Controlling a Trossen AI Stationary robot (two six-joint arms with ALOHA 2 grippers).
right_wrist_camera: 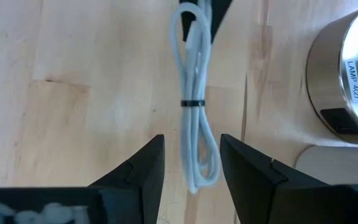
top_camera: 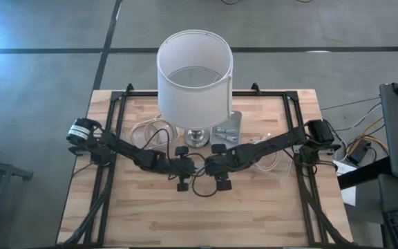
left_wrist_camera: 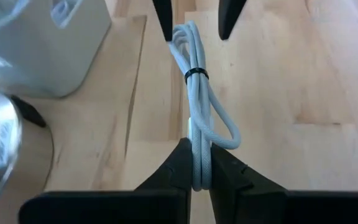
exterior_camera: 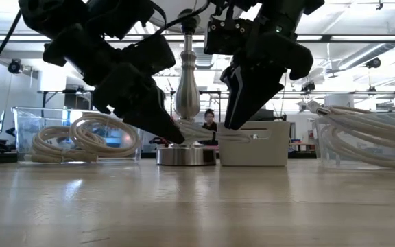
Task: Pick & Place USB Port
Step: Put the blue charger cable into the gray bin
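A white cable bundle (left_wrist_camera: 194, 93), tied at its middle by a black band (left_wrist_camera: 196, 74), hangs level above the wooden table. My left gripper (left_wrist_camera: 197, 149) is shut on one end of it. My right gripper (right_wrist_camera: 191, 146) is open at the other, looped end (right_wrist_camera: 194, 177). Its fingers stand one on each side of that end, with a gap on both sides. In the high view both grippers (top_camera: 191, 167) (top_camera: 207, 166) meet in front of the lamp. An open light-grey bin with a handle slot stands beside the lamp base. My left gripper pinches the bundle's end (left_wrist_camera: 199, 163) between its two fingers, with several strands together. The fingers slant down from the table's left side and lie along the cable. The bundle (exterior_camera: 214, 130) reaches out past the fingertips toward my right gripper, lifted clear of the table.
A lamp with a white shade (top_camera: 195, 72) and a metal base (right_wrist_camera: 347, 81) stands just behind the grippers. Clear bins of coiled white cables stand at the far left (exterior_camera: 81, 137) and far right (exterior_camera: 369, 137). The near half of the table (top_camera: 199, 214) is bare wood.
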